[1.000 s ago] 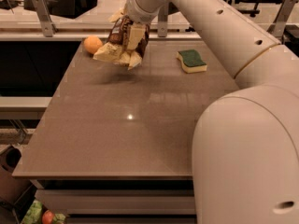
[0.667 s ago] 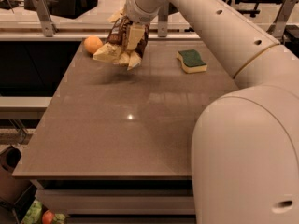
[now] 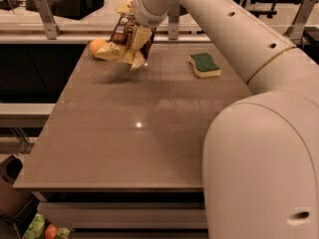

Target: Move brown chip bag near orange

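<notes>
The arm [image 3: 224, 29] is reaching far across the table [image 3: 134, 148] to the back left corner. At its end, the gripper [image 3: 134, 34] is letting go of the top of the bag [image 3: 115, 51]. It is opening wide at the bag and is holding nothing else.

The bag is just below the gripper, all crinkled and tipping to one side. It is looking a bit lifted off the table, because a dark shadow is lying on the table under it. I think the robot is letting it drop onto the top.

The orange [image 3: 95, 45] is sitting at the back left edge of the table. The bag's low corner is right beside the orange, maybe touching it. I cannot tell which.

The sponge [image 3: 205, 65] is lying well apart on the right, so it is not getting in the way.

I think the job is almost done, because the bag is just where it should go. The gripper is already letting go, above the table. The robot should be going slowly here, since a bump could make the round orange roll off the edge.
</notes>
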Motion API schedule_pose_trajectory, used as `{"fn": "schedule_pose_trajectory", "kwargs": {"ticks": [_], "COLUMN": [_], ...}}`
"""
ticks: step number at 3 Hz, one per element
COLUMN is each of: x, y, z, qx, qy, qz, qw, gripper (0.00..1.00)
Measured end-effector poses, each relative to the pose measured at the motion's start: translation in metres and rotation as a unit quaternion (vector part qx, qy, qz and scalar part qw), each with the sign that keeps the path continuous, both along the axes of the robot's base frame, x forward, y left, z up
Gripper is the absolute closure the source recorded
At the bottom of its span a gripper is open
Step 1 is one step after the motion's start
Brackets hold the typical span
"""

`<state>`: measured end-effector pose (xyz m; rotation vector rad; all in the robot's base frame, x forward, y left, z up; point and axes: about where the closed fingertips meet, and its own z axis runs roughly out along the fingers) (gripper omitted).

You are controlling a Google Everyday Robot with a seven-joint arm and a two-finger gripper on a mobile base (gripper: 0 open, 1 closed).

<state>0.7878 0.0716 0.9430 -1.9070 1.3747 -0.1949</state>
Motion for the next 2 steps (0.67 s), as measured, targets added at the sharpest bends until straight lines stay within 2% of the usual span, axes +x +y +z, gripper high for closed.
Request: {"fn": "schedule_pose_trajectory", "kwargs": {"ticks": [1,2], "x": [0.0002,0.0002], "y": [0.0019,0.0019], "z": [-0.0030,-0.0030], "qx": [-0.001,-0.001], "qy": [0.002,0.002], "qz": [0.001,0.001], "qw": [1.0000,1.0000], "gripper": [0.00,0.00]}}
